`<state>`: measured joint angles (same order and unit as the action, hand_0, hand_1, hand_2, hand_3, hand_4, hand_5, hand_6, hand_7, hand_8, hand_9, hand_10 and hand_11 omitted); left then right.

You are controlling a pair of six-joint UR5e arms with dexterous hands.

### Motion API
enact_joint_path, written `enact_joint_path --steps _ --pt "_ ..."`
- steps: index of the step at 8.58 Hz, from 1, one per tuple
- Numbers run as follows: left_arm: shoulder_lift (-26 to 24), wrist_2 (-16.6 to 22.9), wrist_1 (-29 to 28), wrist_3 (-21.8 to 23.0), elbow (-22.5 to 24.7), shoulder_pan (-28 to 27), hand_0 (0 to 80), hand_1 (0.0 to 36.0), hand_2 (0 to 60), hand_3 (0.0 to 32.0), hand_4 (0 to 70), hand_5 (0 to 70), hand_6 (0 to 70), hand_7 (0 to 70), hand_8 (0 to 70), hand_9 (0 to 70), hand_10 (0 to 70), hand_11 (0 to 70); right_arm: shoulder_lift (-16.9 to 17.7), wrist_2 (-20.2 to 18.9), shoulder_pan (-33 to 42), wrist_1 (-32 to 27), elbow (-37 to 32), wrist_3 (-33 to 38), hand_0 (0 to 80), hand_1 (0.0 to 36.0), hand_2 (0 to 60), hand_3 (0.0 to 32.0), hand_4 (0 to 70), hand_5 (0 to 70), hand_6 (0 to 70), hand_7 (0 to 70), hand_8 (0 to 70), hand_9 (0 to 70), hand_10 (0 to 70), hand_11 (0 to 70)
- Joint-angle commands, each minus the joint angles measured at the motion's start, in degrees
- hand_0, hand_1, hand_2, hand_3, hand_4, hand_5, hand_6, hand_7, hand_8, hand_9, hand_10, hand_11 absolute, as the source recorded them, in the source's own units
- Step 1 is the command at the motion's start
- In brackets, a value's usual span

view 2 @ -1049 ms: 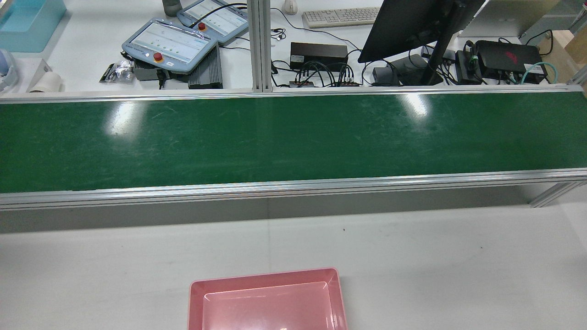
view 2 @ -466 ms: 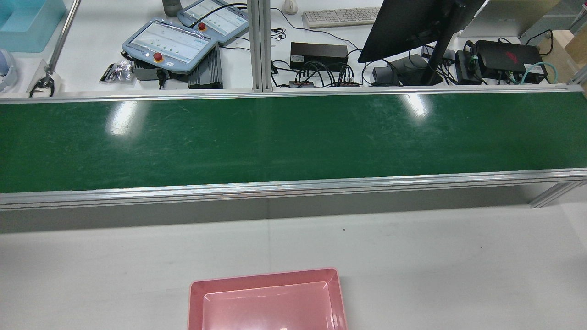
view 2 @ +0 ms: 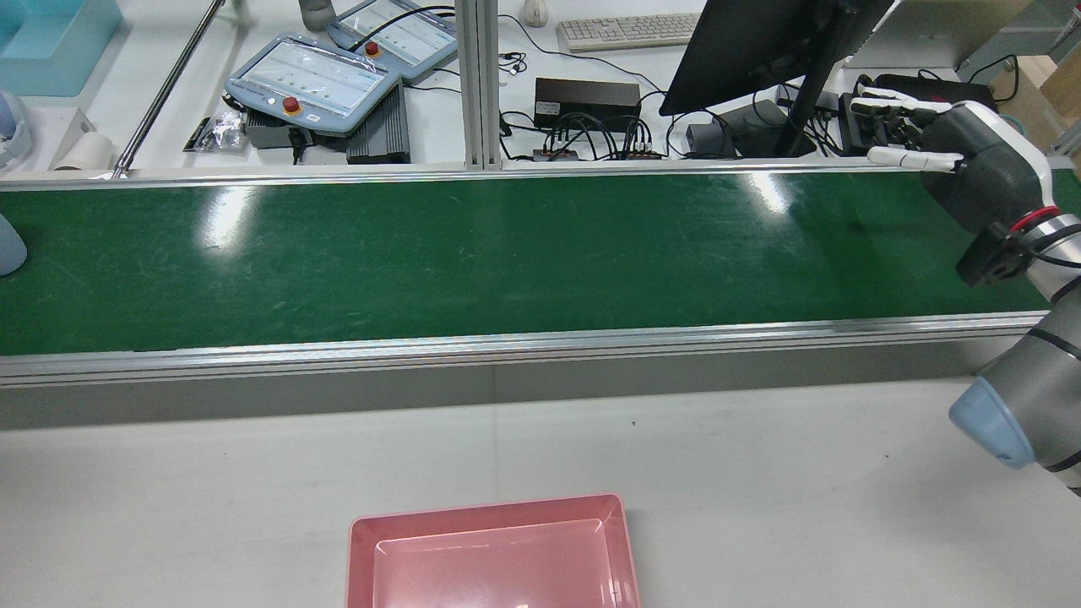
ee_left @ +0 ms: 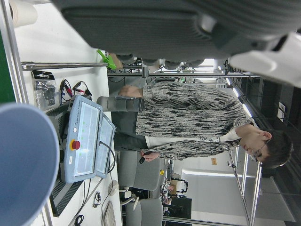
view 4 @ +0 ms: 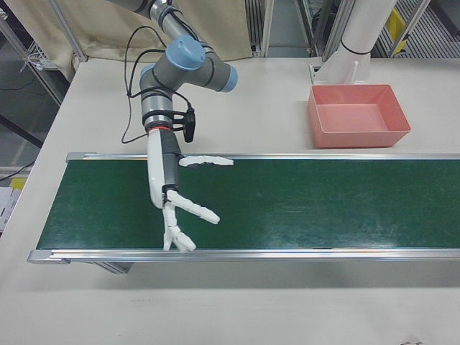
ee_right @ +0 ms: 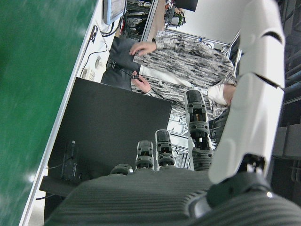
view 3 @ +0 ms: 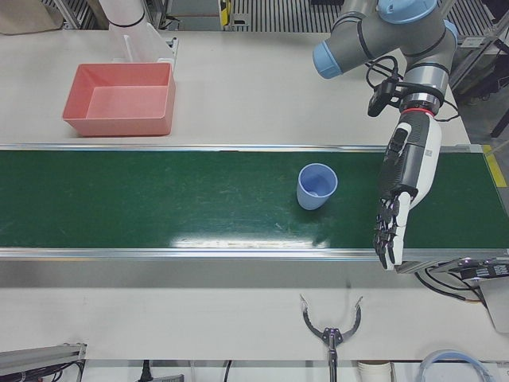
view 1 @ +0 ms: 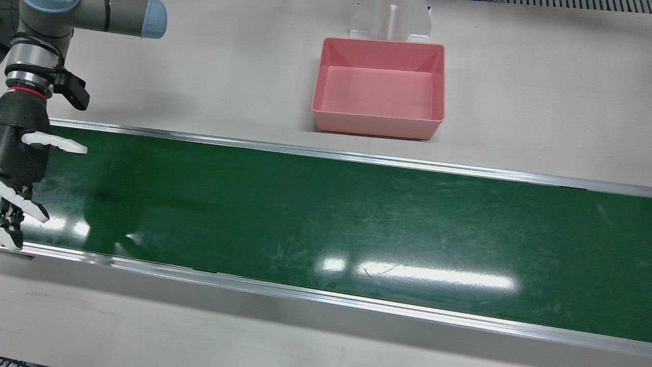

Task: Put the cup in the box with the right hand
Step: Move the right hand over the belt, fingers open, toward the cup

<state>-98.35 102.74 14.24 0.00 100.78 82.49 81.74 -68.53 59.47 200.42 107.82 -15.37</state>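
Right-front view, table (view 4: pixel 86 302): pale, carrying the long green conveyor belt (view 4: pixel 287 205) across its width.
Conveyor belt: bare along most of its run; the cup rides on the half in front of the left arm, well apart from the right hand.
Box (view 1: pixel 379 86): pink, empty, on the table just beside the belt's robot-side rail, about mid-length.
Right hand (view 4: pixel 172 190): over its end of the belt, fingers spread wide, holding nothing.
Left hand (view 3: pixel 402 179): held nearly level over the belt, near the cup but not touching it; fingers loosely together and empty, though I cannot tell how far they are closed.
Cup (view 3: pixel 316 186): light blue, upright, mouth up, mid-belt in the left-front view.
Risk: if the belt carries the cup along, a late or low sweep by the right hand could knock it over or let it pass out of reach.
Risk: the left hand sits close enough to clip the cup.
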Motion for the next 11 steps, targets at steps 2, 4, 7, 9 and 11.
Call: enact_joint_path --steps 2,4,7,9,11 --pt "0.0 0.0 -0.1 0.0 -0.1 0.0 0.0 0.0 0.0 0.0 0.0 0.0 0.0 0.0 0.0 0.0 0.0 0.0 -4.1 6.5 -7.7 3.7 1.8 -5.3 52.9 20.3 18.4 0.0 23.2 5.5 5.8 23.7 6.3 13.9 0.0 0.0" --pt "0.0 0.0 -0.1 0.0 -0.1 0.0 0.0 0.0 0.0 0.0 0.0 0.0 0.0 0.0 0.0 0.0 0.0 0.0 -4.6 9.1 -10.5 3.6 1.9 -5.5 53.6 18.2 10.7 0.0 23.8 5.6 5.8 23.4 6.2 13.8 0.0 0.0" --pt "0.0 0.0 -0.3 0.0 -0.3 -0.1 0.0 0.0 0.0 0.0 0.0 0.0 0.0 0.0 0.0 0.0 0.0 0.0 -3.1 8.9 -10.7 3.7 2.1 -5.5 51.7 14.6 5.5 0.0 22.1 5.0 5.5 22.1 5.9 13.3 0.0 0.5" --pt "0.0 0.0 -0.2 0.0 -0.2 -0.1 0.0 0.0 0.0 0.0 0.0 0.0 0.0 0.0 0.0 0.0 0.0 0.0 -2.0 8.9 -10.6 3.6 2.1 -5.5 49.7 14.3 10.2 0.0 17.1 4.6 5.0 20.2 5.6 12.6 0.0 0.0" --pt "0.0 0.0 -0.1 0.0 -0.1 0.0 0.0 0.0 0.0 0.0 0.0 0.0 0.0 0.0 0.0 0.0 0.0 0.0 -2.1 8.9 -10.8 3.6 2.1 -5.7 48.4 15.5 16.2 0.0 13.7 4.5 4.8 19.4 5.5 12.4 0.0 0.1"
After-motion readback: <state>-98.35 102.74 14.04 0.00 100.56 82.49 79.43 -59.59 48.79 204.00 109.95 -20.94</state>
